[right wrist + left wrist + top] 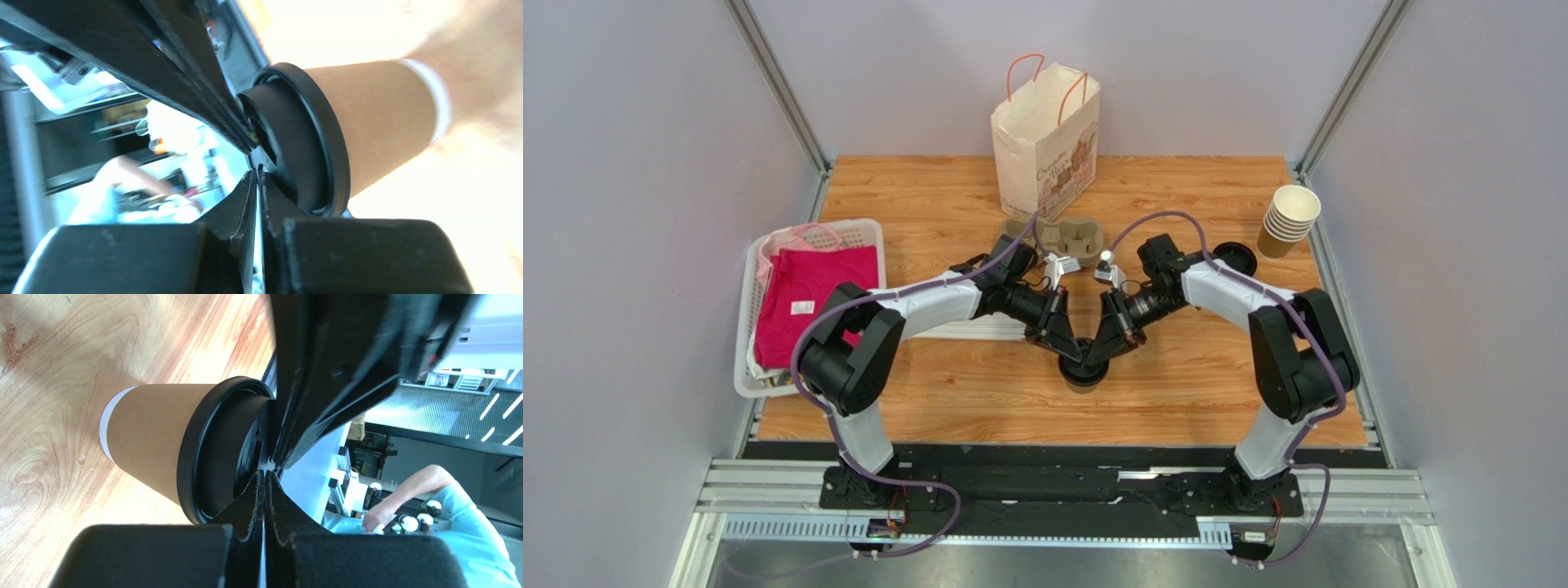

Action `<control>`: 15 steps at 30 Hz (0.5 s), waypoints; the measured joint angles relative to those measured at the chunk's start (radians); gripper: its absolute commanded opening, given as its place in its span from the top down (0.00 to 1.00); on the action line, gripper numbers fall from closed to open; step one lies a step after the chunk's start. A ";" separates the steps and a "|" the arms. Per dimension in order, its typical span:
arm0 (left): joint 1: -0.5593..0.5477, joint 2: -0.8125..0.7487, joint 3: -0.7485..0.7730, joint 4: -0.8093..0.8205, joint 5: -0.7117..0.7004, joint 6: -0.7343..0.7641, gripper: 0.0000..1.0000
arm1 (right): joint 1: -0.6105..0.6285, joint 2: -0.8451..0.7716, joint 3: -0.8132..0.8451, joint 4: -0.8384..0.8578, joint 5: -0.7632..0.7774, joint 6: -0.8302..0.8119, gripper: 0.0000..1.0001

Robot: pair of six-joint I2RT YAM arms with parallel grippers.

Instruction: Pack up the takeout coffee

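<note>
Takeout coffee [153, 438] — upright on desk [989, 392], lidded. Left jaws, right jaws: both closed, empty, tips apparently on lid [205, 447]. Risk — uneven push tips cup, spills contents.

Matt paper cup [153, 435], wood-grain table [49, 367]

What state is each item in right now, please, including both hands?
takeout coffee: upright, lid on
left hand: shut, tips at the lid
right hand: shut, tips at the lid
paper bag: standing upright
cup stack: nested, lidless
basket: holds pink cloth
</note>
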 measured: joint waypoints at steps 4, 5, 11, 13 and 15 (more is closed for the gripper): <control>0.001 0.000 0.000 0.000 -0.003 -0.012 1.00 | -0.006 -0.072 0.054 -0.023 0.111 -0.020 0.86; 0.001 0.000 0.002 -0.002 -0.004 -0.015 1.00 | -0.008 -0.088 0.063 -0.028 0.130 -0.021 0.86; 0.002 -0.001 0.002 -0.003 -0.012 -0.022 1.00 | -0.022 -0.226 -0.011 -0.068 0.235 -0.038 0.83; 0.002 -0.001 0.002 -0.003 -0.013 -0.023 1.00 | -0.024 -0.237 -0.066 -0.077 0.238 -0.042 0.81; 0.002 -0.001 0.002 -0.002 -0.014 -0.025 1.00 | -0.024 -0.224 -0.105 -0.093 0.249 -0.044 0.78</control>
